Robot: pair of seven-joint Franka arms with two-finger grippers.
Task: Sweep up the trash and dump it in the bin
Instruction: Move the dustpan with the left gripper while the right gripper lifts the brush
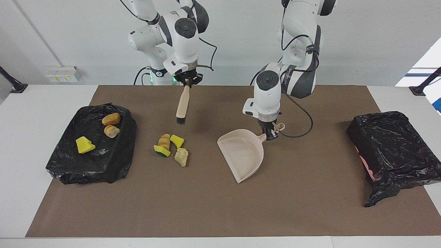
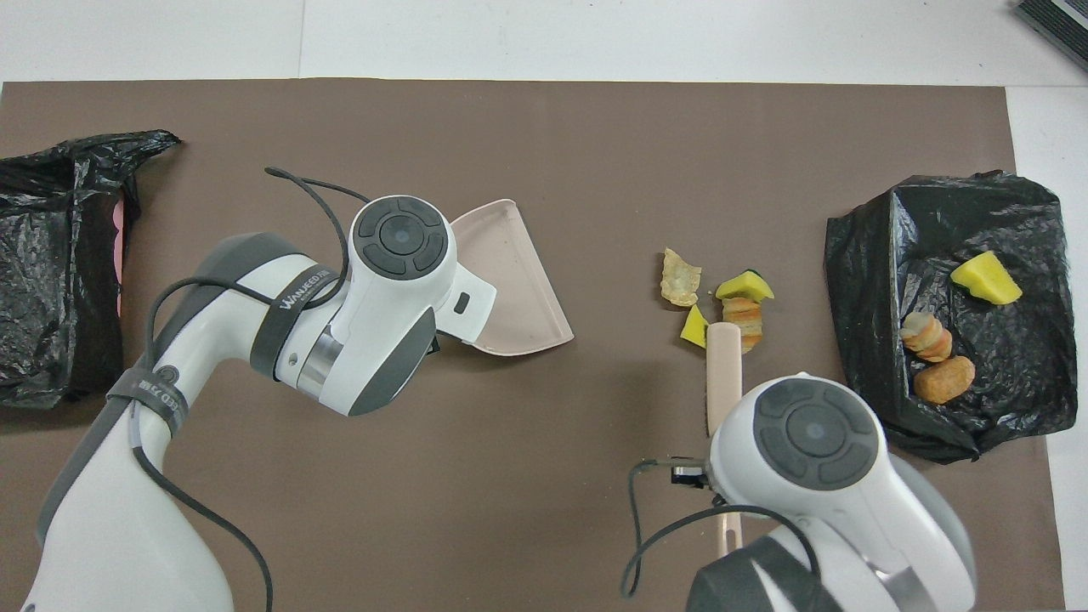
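Observation:
Several scraps of trash [image 1: 170, 148] [image 2: 722, 304], yellow-green sponge bits and tan bread lumps, lie in a small pile on the brown mat. My right gripper [image 1: 187, 81] is shut on the handle of the beige brush [image 1: 182, 102] [image 2: 723, 374]. The brush hangs bristles down over the mat, just at the pile's edge. My left gripper [image 1: 271, 134] is shut on the handle of the beige dustpan [image 1: 243, 155] [image 2: 510, 285]. The pan sits low over the mat beside the pile, toward the left arm's end. The bin [image 1: 69, 165] [image 2: 858, 255], lined with a black bag, holds three scraps.
A second black-bagged box [image 1: 392, 151] [image 2: 51, 272] stands at the left arm's end of the mat. The brown mat [image 1: 206, 213] covers most of the white table. In the overhead view both wrists hide their own fingers.

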